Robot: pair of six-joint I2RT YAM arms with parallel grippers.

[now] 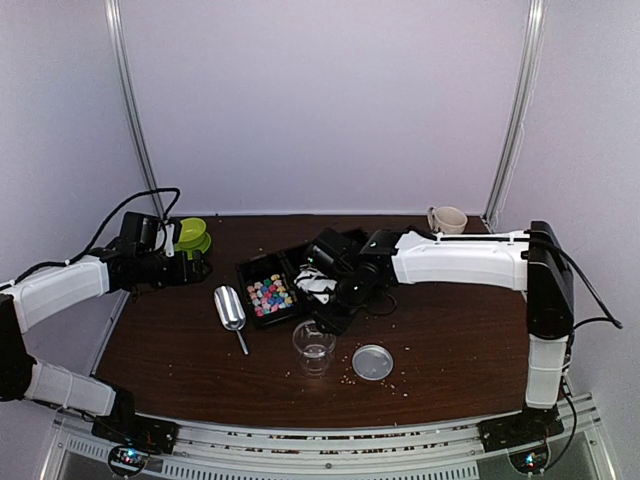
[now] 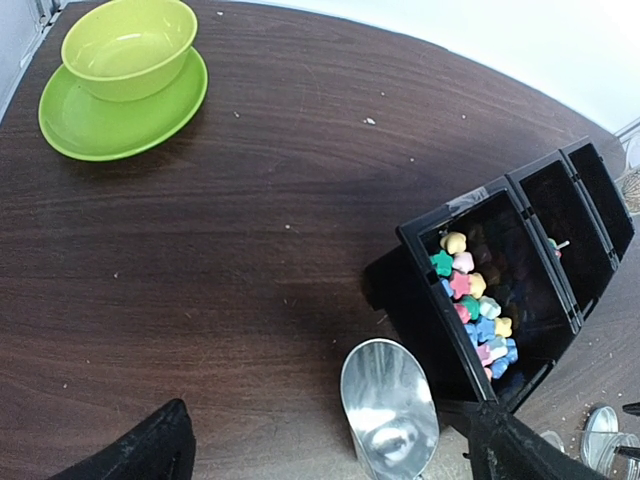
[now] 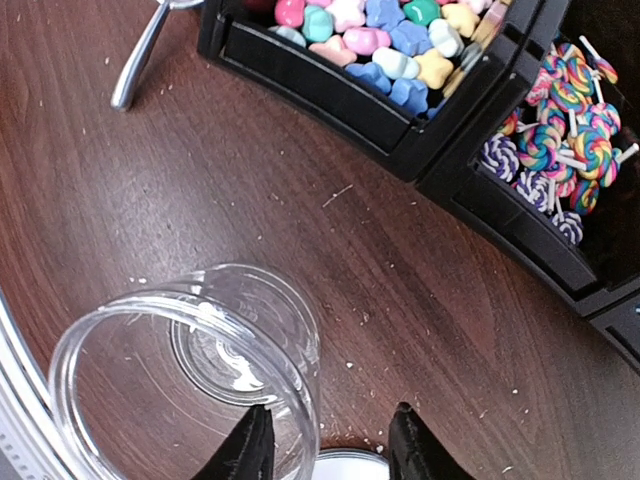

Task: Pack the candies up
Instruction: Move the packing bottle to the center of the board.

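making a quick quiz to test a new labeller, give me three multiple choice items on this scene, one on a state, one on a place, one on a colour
1. The clear plastic jar is:
A. upright, empty, lid off
B. tipped on its side
C. capped and full

2. The small multicoloured candies lie:
A. in the jar
B. in a compartment of the black plastic tray
C. loose around a mug

3. The metal scoop is:
A. red
B. silver
C. yellow

Answers:
1 A: the right wrist view looks down through its open mouth to a bare bottom, and the round lid lies flat on the table beside it.
2 B: they fill the tray's end compartment, the one nearest the scoop.
3 B: its hollow shines silver in the left wrist view.
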